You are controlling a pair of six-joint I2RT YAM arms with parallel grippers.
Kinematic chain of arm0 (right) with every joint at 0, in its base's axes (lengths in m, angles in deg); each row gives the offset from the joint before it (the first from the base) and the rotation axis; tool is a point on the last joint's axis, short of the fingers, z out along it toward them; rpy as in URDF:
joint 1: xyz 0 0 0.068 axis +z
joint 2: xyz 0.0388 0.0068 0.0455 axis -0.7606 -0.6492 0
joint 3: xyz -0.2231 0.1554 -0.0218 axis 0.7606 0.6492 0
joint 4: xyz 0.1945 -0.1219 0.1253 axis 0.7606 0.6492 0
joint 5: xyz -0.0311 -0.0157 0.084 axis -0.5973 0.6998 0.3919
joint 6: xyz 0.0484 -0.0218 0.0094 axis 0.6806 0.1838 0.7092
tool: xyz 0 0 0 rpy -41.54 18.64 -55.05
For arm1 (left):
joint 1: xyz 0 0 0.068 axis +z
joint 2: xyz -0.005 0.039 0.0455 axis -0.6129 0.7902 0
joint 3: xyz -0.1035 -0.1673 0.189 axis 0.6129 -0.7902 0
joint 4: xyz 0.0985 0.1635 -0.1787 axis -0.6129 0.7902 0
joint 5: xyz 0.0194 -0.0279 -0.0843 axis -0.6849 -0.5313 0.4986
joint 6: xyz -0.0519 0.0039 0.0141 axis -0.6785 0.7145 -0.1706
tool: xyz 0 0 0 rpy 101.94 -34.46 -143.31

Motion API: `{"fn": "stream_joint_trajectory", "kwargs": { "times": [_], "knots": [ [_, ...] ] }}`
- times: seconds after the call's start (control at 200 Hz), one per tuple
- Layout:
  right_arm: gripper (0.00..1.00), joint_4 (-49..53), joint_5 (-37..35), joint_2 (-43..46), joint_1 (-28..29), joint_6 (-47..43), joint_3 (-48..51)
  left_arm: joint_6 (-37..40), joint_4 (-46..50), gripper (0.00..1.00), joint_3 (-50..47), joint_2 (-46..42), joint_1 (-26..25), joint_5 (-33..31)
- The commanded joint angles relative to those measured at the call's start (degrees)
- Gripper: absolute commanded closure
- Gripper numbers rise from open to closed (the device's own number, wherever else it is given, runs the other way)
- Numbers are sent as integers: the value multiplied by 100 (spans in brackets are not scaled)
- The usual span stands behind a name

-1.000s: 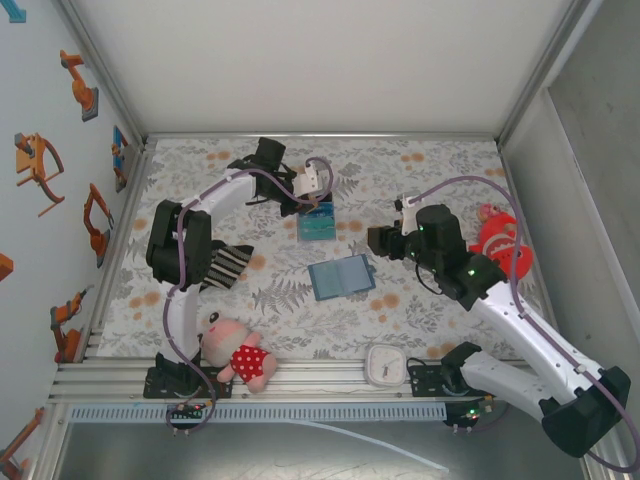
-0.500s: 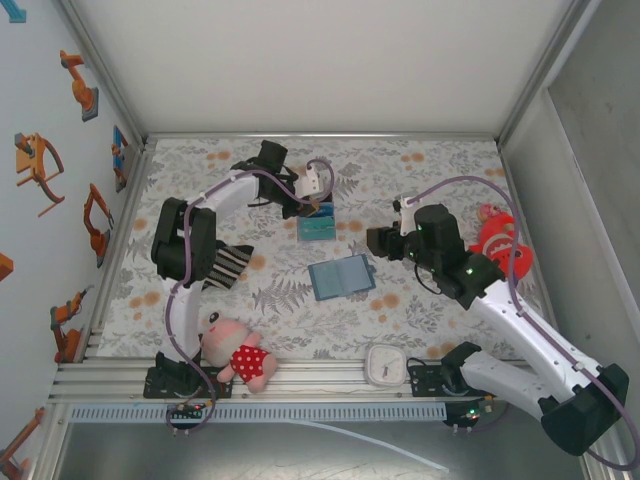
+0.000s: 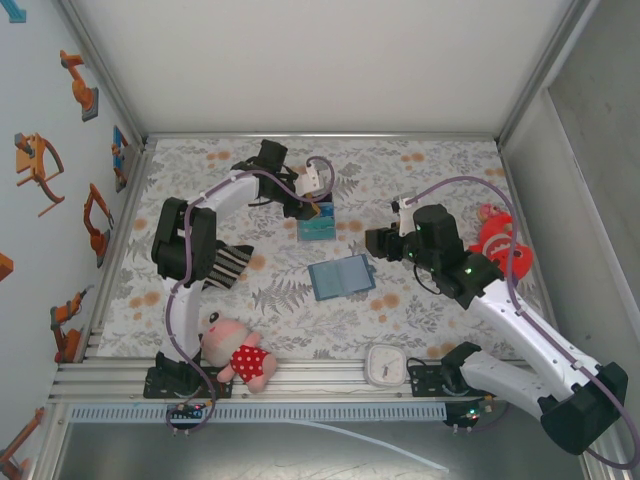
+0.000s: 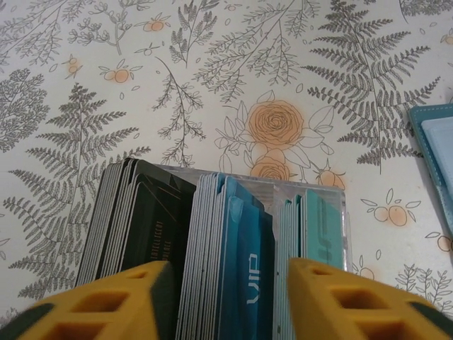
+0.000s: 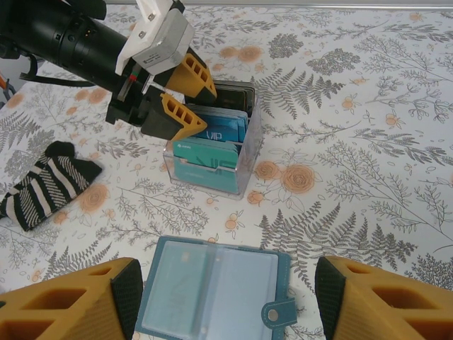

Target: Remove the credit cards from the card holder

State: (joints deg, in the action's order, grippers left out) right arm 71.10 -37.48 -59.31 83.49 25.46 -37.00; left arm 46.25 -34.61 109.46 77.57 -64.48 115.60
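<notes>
Credit cards [image 4: 237,276] likely handle thin, stiff and slick; pinch an exposed edge inside card holder [image 5: 274,312]. Left gripper [image 4: 226,265] and right gripper [image 5: 228,283] fingers stand apart, empty.

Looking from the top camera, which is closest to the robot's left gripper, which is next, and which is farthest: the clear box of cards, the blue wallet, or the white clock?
1. Clear box of cards: right at the left gripper, toward the back.
2. Blue wallet: lying open in the middle.
3. White clock: at the front edge.
</notes>
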Motion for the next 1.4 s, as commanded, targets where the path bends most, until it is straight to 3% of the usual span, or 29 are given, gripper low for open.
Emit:
{"fn": "stream_joint_trajectory", "kwargs": {
  "times": [0.0, 0.17, 0.245, 0.516, 0.736, 0.876, 1.172, 1.307, 1.397],
  "knots": [
    [35, -6, 3, 4, 56, -2, 57, -235, -171, 45, -65, -375, 25, 89],
    [36, 12, 1, -108, 56, 13, 87, -694, -900, 18, -630, -972, 22, 85],
    [37, -1, -15, -172, 65, 24, 96, -996, -1384, 1, -1014, -1325, 25, 6],
    [39, -172, -125, -453, 226, 107, 202, -2438, -3341, 3, -2611, -2681, 31, -276],
    [38, -346, -301, -784, 462, 308, 259, -4187, -4357, 3, -3860, -3738, 29, -875],
    [33, -271, -535, -1117, 722, 325, 202, -5001, -4357, 3, -4526, -4435, 20, -1391],
    [32, -266, -749, -1869, 1209, 514, 90, -6635, -4244, 3, -5804, -5818, 17, -2735],
    [34, -223, -800, -2259, 1438, 610, -42, -7858, -3612, 3, -6010, -6251, 12, -3829],
    [38, -125, -850, -2522, 1586, 622, -155, -8063, -3004, 3, -5964, -6479, 6, -4184]
  ]
}}
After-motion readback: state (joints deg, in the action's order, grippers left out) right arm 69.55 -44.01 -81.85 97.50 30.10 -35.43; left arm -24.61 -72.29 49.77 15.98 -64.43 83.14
